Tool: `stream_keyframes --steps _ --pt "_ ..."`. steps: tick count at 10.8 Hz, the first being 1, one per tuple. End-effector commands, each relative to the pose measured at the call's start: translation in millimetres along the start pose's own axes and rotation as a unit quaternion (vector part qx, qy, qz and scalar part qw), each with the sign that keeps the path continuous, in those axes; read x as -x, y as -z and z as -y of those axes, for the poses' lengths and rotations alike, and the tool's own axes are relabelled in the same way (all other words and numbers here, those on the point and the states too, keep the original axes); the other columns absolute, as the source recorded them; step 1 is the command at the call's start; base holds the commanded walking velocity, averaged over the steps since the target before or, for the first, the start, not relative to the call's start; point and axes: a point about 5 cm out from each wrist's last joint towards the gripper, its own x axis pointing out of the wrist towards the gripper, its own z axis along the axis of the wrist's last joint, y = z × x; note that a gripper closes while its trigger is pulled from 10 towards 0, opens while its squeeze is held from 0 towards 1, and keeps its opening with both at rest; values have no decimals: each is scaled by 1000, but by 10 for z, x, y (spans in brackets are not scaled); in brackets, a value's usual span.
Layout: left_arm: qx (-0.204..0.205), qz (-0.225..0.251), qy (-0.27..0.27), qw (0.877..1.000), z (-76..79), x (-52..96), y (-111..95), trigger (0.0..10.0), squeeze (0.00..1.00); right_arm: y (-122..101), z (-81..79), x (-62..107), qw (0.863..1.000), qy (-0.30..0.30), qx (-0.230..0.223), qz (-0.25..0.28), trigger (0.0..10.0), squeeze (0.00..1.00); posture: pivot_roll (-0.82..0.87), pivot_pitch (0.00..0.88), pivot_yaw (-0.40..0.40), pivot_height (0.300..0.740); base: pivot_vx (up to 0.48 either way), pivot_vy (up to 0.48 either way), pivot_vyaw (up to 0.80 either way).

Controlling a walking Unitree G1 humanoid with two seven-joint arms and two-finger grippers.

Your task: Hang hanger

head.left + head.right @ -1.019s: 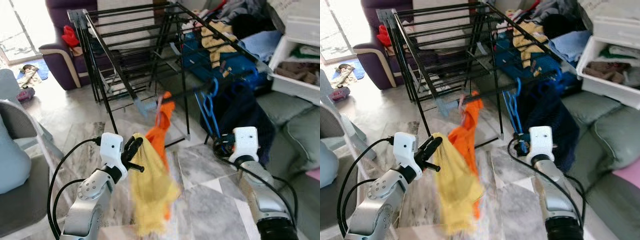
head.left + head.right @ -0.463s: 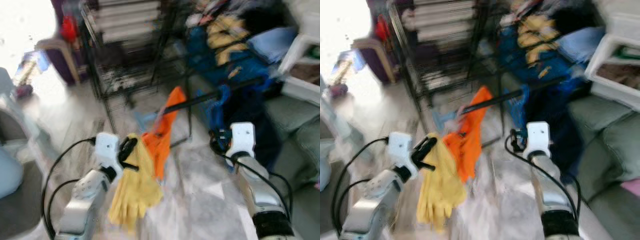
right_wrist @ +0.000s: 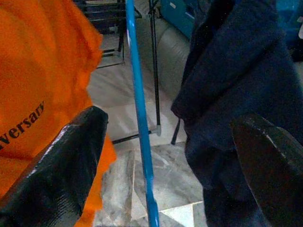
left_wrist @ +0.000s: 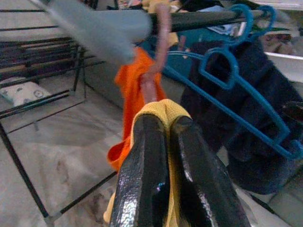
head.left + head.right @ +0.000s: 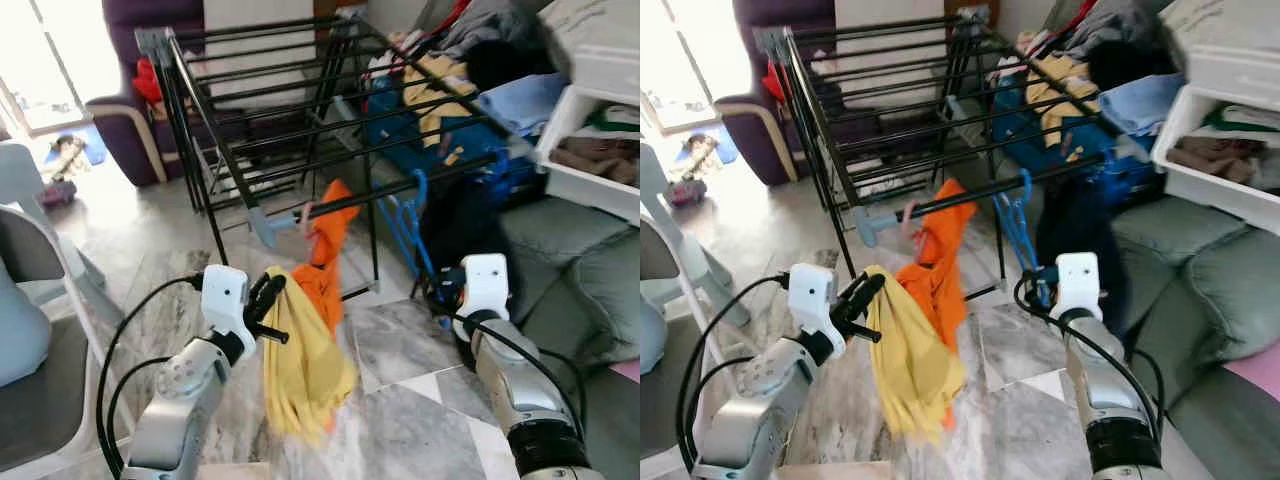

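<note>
My left gripper (image 5: 272, 300) is shut on the top of a yellow garment (image 5: 300, 370), which hangs below it. In the left wrist view the fingers (image 4: 142, 161) pinch yellow cloth, and a pink hanger hook (image 4: 161, 42) rises behind it to the black front rod (image 4: 203, 19) of the drying rack (image 5: 270, 90). An orange garment (image 5: 328, 255) hangs from the same spot. My right gripper (image 3: 165, 127) is open, its fingers wide apart on either side of a blue hanger (image 3: 139, 118) that hangs on the rod beside a navy garment (image 3: 227, 94).
Piled clothes lie behind the rack's far right end (image 5: 450, 80). A grey-green sofa (image 5: 570, 260) and a white bin (image 5: 590, 140) stand at the right. A chair (image 5: 30, 300) is at the left and a purple armchair (image 5: 125, 120) behind. Marble floor (image 5: 400, 400) lies below.
The head view swayed and blurred, then settled. The yellow and orange garments swung under my left gripper, which keeps its hold. My right gripper stays by the blue hanger.
</note>
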Motion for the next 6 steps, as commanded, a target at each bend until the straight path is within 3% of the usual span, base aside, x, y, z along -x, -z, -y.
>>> stream_keyframes --steps 1,6 --pt "-11 10 -3 1000 -3 -2 -72 10000 0 -89 -5 -61 1000 -3 -2 11 10000 0 -104 0 6 740 0 0 0" --pt "-19 10 0 1000 -18 44 -85 10000 0 -170 -32 -245 1000 -25 2 4 10000 0 -87 0 13 740 0 0 0"
